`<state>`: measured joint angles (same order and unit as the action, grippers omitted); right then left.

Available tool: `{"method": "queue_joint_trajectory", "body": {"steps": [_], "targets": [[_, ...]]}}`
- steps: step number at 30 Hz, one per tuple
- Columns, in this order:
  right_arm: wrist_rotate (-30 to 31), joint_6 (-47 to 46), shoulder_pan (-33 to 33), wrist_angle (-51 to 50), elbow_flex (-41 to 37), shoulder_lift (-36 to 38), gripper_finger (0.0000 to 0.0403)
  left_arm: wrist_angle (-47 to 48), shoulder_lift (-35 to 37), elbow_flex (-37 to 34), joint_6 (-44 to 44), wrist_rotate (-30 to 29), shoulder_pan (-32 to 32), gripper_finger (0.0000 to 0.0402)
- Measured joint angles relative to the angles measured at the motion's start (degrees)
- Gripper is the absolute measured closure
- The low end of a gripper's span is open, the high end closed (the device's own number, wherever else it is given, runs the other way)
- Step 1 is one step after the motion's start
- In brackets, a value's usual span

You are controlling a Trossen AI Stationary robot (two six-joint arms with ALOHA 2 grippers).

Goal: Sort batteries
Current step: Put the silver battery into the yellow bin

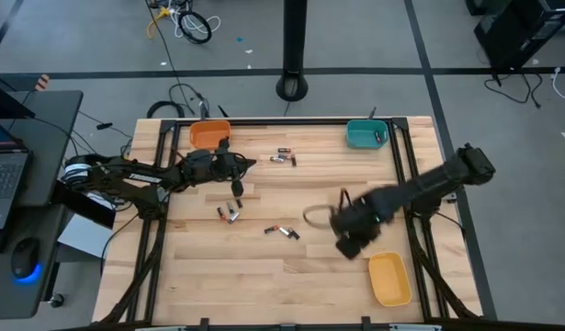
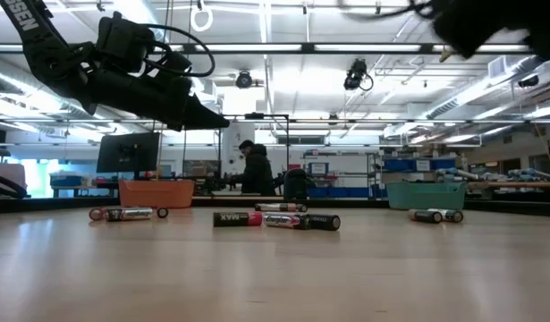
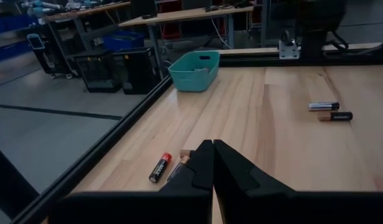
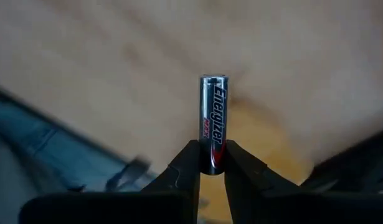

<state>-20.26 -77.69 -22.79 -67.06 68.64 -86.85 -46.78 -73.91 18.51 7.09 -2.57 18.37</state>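
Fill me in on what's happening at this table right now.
A two-armed robot is sorting batteries. The right gripper holds a silver Energizer battery between its fingers, above the table near the yellow bin. The left gripper is shut and empty, beside the orange bin. More loose batteries lie across the wood, and a teal bin sits at the far edge.

Overhead and table-level cameras share the table (image 1: 264, 276).
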Motion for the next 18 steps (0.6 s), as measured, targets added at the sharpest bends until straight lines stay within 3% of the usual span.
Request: {"method": "queue_joint_trajectory", "body": {"steps": [5,10,18], "targets": [[-0.87,-21.31,-10.93,5.73,0.00,0.29,0.0342,0.02,0.00,-0.01,-0.02,-0.18,0.00,0.0389],[2.34,-37.26,-18.84,8.56,-0.37,-0.13,0.0342,-0.04,0.00,0.00,-0.02,-0.42,0.00,0.0389],[4.75,-47.42,-22.44,12.53,-6.87,-0.15,0.0342,-0.52,0.00,0.01,-0.02,-0.72,0.00,0.0389]]}}
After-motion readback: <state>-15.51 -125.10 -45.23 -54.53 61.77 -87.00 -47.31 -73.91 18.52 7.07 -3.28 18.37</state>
